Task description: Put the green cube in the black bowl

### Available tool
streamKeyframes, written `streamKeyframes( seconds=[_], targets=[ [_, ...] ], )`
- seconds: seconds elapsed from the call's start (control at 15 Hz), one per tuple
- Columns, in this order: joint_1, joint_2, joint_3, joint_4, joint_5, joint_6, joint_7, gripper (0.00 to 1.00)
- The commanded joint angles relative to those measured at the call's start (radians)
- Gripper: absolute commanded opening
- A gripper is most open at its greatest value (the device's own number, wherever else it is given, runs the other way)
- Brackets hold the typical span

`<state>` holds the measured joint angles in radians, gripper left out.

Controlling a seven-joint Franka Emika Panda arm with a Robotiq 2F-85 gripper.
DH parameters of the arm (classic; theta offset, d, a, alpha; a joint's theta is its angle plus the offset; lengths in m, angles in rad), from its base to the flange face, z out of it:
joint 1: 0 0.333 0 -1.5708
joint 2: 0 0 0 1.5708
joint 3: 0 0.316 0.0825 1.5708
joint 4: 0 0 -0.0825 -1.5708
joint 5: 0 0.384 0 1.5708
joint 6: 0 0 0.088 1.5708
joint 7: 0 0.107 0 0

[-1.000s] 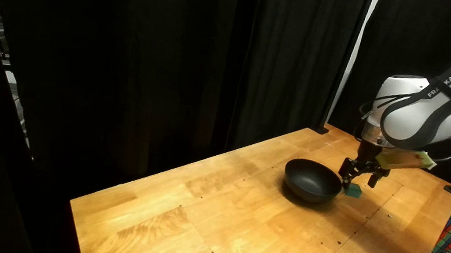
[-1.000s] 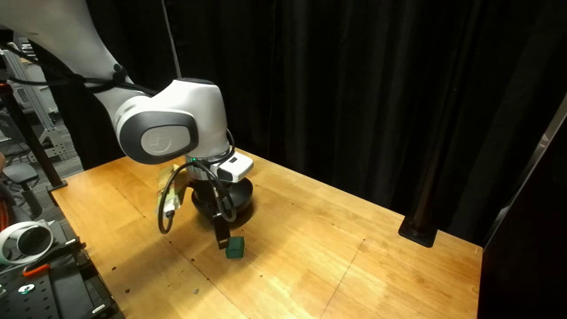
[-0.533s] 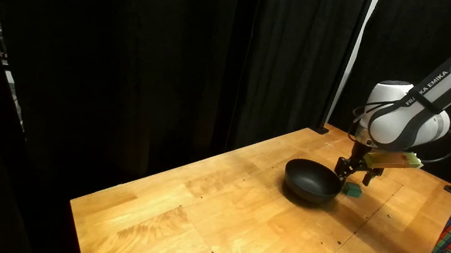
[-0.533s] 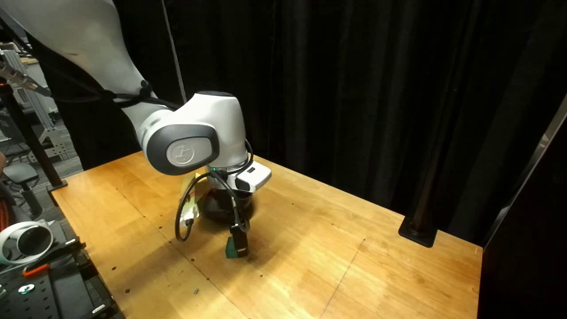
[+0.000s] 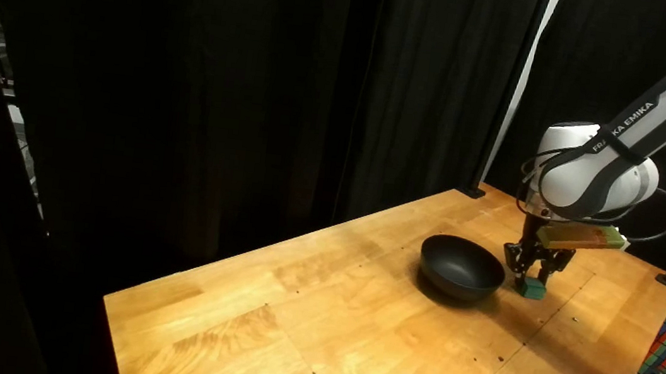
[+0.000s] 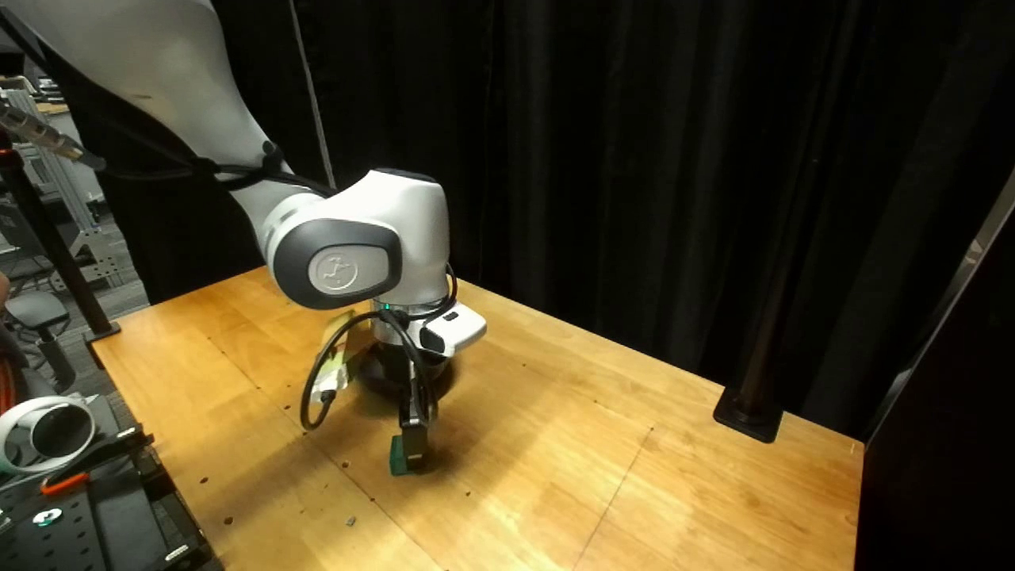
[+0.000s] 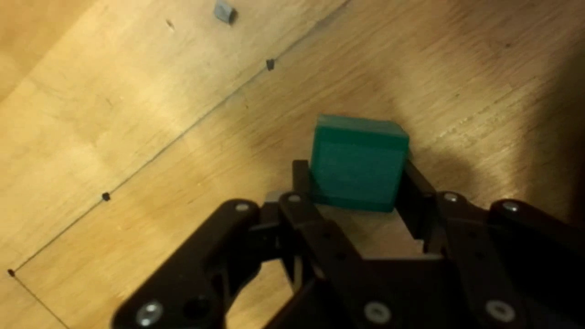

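Observation:
The green cube (image 7: 358,164) fills the space between the two dark fingers (image 7: 300,176) of my gripper (image 7: 355,171), one against each side of it. In an exterior view the gripper (image 5: 531,280) points straight down, closed around the cube (image 5: 534,289) low over the wood; whether the cube touches the table I cannot tell. Close beside it stands the black bowl (image 5: 461,267), upright, its visible inside bare. In an exterior view the arm covers much of the bowl (image 6: 379,382), and a finger hides part of the cube (image 6: 399,455).
The wooden table (image 5: 367,318) carries a small grey chip (image 7: 224,11) near a drawn line. A black pole base (image 6: 748,414) is fixed at the table's edge. Dark curtains (image 6: 603,174) hang behind, and a black cart (image 6: 111,492) stands off one side.
The arm has come down and the jaws have closed from wide open onto the green cube. The cube has shifted slightly away from the bowl, which has stayed in place.

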<state>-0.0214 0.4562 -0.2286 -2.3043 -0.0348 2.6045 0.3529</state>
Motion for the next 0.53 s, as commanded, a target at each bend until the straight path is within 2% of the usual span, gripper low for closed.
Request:
streamKeyframes(
  seconds=[0.0,0.27,0.47],
  targets=[
    [-0.006,-0.068,-0.007,-0.001,0.012,-0.133,0.011,0.23],
    [-0.013,-0.211,0.008,-0.043,0.025,-0.161,0.012,0.23],
    [-0.041,-0.283,0.076,-0.058,0.167,-0.167,-0.045,0.23]
  ],
)
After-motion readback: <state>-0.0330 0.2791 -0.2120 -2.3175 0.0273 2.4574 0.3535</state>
